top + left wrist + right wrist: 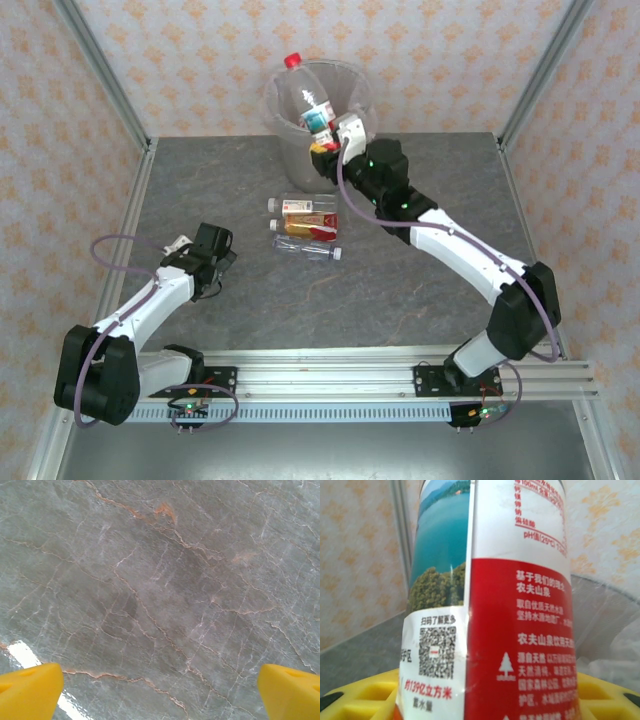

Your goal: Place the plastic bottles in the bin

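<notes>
three bottles (308, 227) (lying flat) before bin (278, 108)

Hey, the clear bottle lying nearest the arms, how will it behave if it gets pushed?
The clear bottle lies on its side on the smooth stone table, so a push across its length would likely roll it. It looks see-through, perhaps empty, so it is probably light and easy to dent.

this is a robotics lab test cell, not a lived-in room. a grey marble-look tabletop (250, 300) is fenced at its far and side edges by bare aluminium posts (105, 72) holding orange-patterned backdrop panels (200, 60). along the tabletop's near edge runs a slotted aluminium rail (330, 365), with a left arm (150, 300) and a right arm (460, 250) bolted to it, each trailing a loose purple cable (110, 243).
</notes>
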You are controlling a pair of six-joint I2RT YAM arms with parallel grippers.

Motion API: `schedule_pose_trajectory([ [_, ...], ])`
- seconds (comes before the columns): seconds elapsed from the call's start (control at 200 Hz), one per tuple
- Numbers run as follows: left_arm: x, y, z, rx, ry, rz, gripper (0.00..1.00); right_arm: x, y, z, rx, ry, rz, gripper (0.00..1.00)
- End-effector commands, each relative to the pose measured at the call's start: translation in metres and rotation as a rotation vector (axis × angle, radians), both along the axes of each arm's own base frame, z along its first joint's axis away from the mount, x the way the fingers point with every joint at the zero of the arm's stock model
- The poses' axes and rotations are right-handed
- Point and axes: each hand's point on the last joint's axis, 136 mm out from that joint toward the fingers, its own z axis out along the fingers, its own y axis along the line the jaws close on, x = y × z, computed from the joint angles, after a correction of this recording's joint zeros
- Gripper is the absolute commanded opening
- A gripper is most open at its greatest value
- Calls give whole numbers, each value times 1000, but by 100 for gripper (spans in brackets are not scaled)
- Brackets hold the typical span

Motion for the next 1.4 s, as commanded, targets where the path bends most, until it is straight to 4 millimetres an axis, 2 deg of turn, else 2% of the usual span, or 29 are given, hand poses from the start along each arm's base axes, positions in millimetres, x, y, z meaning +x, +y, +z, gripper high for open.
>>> schedule_pose_trajectory([
  [0.0, 4, -2, -3, -12, -2, -21, 100, 22, -6, 3, 5, 42, -49, 38],
  [0.25, 11, -9, -5, -25, 15, -64, 100, 78, -18, 13, -6, 80, -166, 38],
  [0.49, 14, -14, -10, -42, 26, -84, 100, 122, -17, 3, -52, 107, -240, 39],
  [0.581, 17, -17, -11, -49, 24, -105, 100, 134, -19, -2, -73, 128, -280, 42],
  [0.646, 19, -19, -10, -55, 19, -126, 100, 140, -20, -8, -80, 135, -301, 50],
  [0.756, 21, -22, -7, -58, 4, -150, 100, 144, -21, -11, -95, 127, -315, 69],
  [0.916, 26, -24, -2, -50, -9, -180, 100, 145, -26, -10, -118, 129, -339, 83],
  [1.016, 31, -29, -1, -65, -21, -208, 100, 142, -29, -9, -121, 131, -346, 85],
  [1.106, 41, -42, 0, -108, -55, -269, 100, 137, -33, -7, -122, 128, -353, 86],
  [1.211, 51, -53, 6, -135, -88, -328, 100, 128, -39, -4, -116, 117, -358, 87],
  [1.396, 68, -59, 21, -116, -118, -395, 100, 107, -51, -4, -92, 110, -356, 90],
])
